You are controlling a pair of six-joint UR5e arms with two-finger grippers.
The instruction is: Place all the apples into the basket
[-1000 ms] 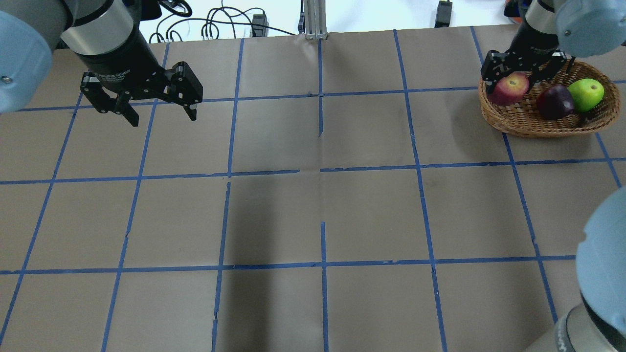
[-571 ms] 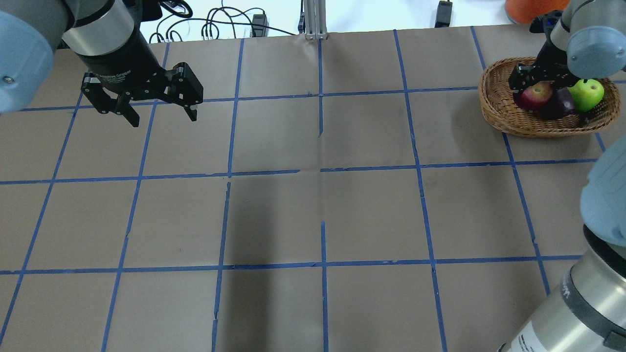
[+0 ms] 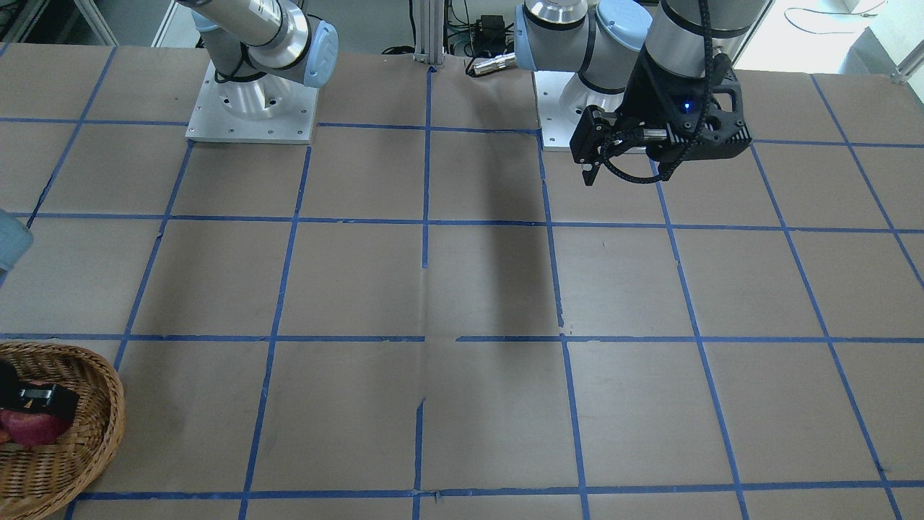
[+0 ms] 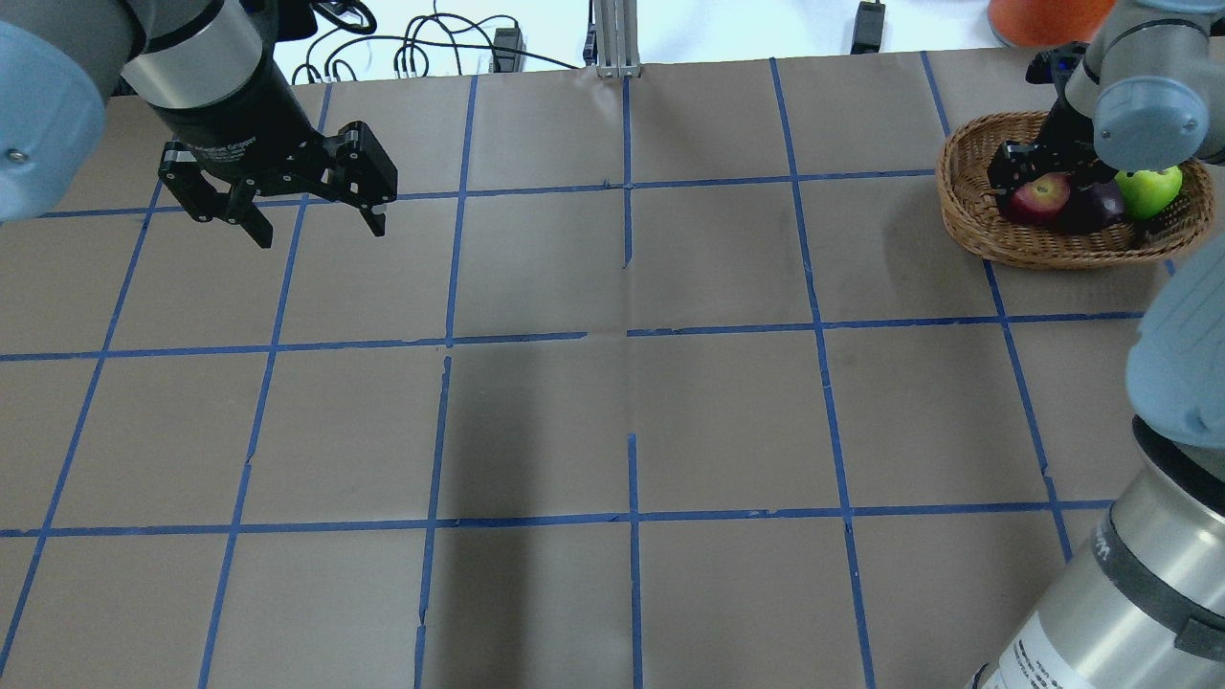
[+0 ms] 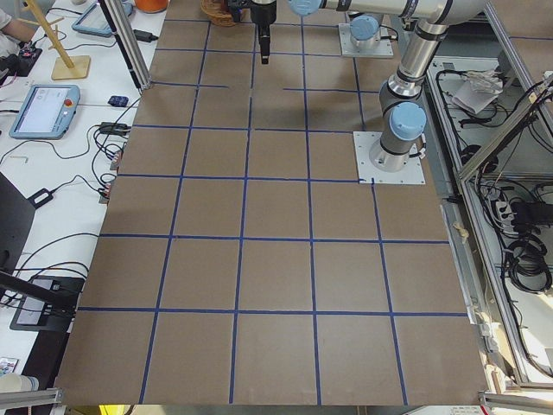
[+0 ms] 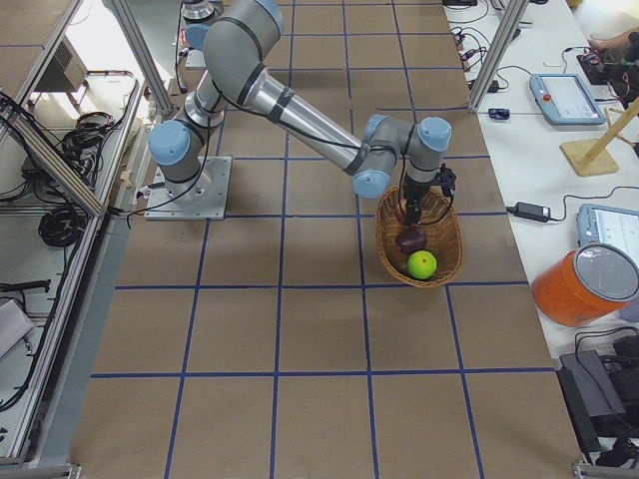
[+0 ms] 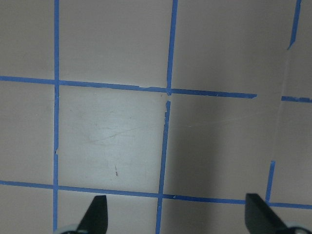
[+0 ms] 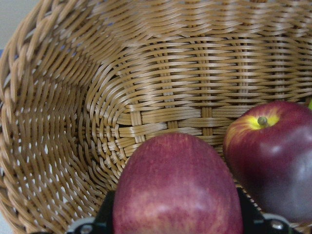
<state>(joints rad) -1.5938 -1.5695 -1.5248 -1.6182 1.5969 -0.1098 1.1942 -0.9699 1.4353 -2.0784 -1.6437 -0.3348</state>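
The tan wicker basket (image 4: pixel 967 225) stands at the table's far right. My right gripper (image 4: pixel 1041 184) is down inside it, opening around the lighter red apple (image 4: pixel 1039 201). In the right wrist view that apple (image 8: pixel 178 190) sits between the fingers just above the basket floor (image 8: pixel 122 97). The dark maroon apple (image 4: pixel 1101 203) and the lime-green apple (image 4: pixel 1148 189) lie in the basket beside it. My left gripper (image 4: pixel 319 233) is open and empty, hovering over the far left of the table.
Brown paper with a blue tape grid (image 4: pixel 632 335) covers the table. An orange container (image 4: pixel 1043 19) and cables (image 4: pixel 431 48) sit beyond the far edge. The right arm's elbow (image 4: pixel 1177 383) hangs over the near right corner.
My right gripper has moved right and down with the lighter red apple, from over the basket's left rim to inside it next to the maroon apple. The left arm has not moved.
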